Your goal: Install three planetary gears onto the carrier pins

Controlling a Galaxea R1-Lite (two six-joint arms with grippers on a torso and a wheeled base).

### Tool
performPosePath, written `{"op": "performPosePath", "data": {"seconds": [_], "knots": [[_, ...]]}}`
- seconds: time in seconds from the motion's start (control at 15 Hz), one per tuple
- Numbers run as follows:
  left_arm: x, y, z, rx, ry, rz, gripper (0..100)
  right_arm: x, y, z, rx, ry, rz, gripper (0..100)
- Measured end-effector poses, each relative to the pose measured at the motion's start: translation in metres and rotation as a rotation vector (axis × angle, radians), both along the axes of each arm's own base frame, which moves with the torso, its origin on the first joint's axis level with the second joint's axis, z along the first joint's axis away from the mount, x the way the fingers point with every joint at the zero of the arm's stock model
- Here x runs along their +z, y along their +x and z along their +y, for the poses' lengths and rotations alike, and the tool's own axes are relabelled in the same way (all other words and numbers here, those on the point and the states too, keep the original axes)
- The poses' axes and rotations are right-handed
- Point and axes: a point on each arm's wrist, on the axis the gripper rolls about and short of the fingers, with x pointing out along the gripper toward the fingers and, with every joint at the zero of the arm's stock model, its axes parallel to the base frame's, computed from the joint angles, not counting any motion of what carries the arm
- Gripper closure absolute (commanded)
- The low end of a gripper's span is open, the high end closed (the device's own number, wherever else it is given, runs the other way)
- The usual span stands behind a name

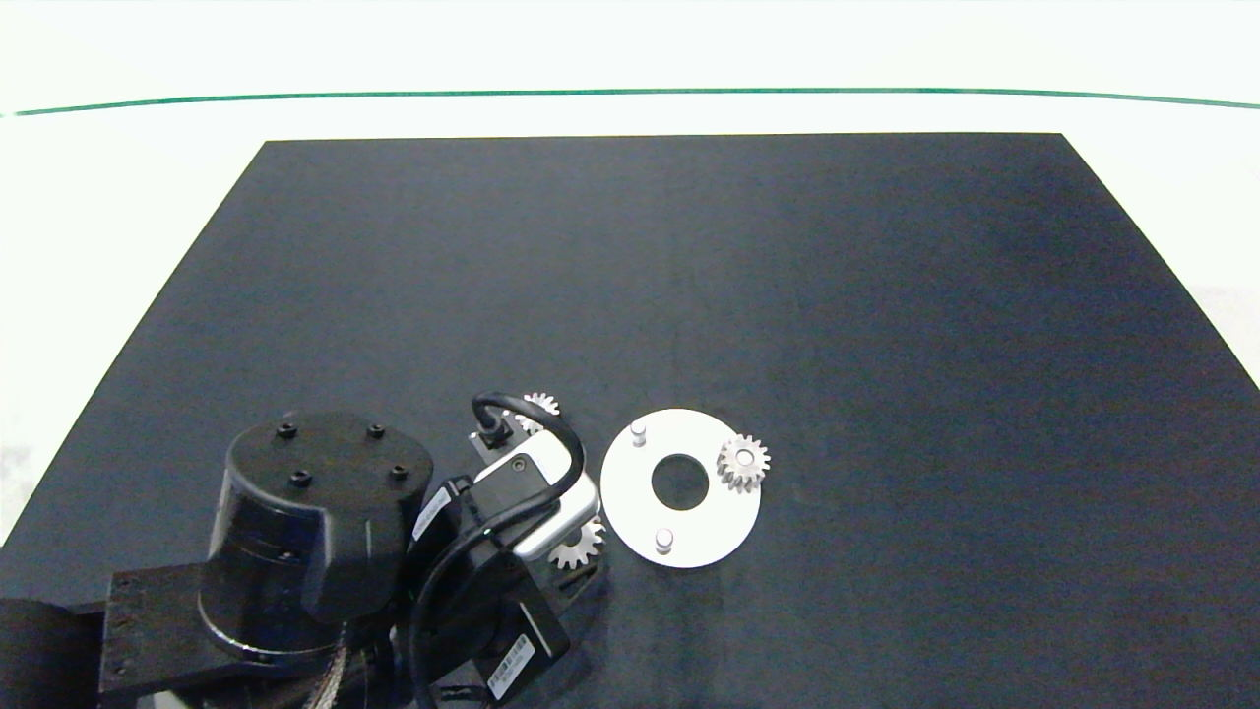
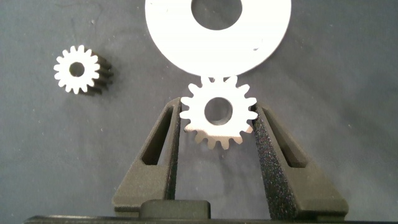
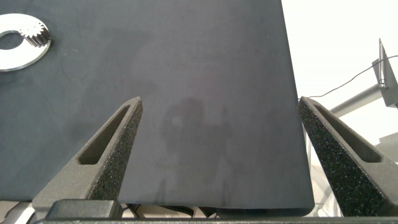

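Gear (image 2: 217,112) sits clamped by its teeth between the left gripper (image 2: 217,121) fingers, low and left of centre in the head view, held clear of the white disc (image 1: 630,492). You should treat it as small, rigid, slippery metal; keep holding opposite tooth tips. Right gripper (image 3: 217,109) hangs spread, empty.
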Motion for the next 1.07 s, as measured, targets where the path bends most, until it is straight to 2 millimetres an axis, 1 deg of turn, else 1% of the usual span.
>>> {"op": "performPosePath", "data": {"seconds": [0.2,0.47,0.8,1.07], "knots": [[-0.001,0.001,-0.014,-0.003,0.015,-0.009,87,0.0,0.0,0.0,0.001,-0.001,0.0,0],[0.0,0.001,-0.029,-0.011,0.026,-0.02,87,-0.001,0.0,0.0,0.0,-0.004,0.002,0],[-0.004,-0.005,-0.045,-0.04,0.046,-0.023,87,-0.001,0.0,0.0,-0.001,-0.016,0.003,0],[-0.001,-0.005,-0.056,-0.067,0.047,-0.039,87,-0.001,0.001,0.0,-0.001,-0.02,0.004,0]]}}
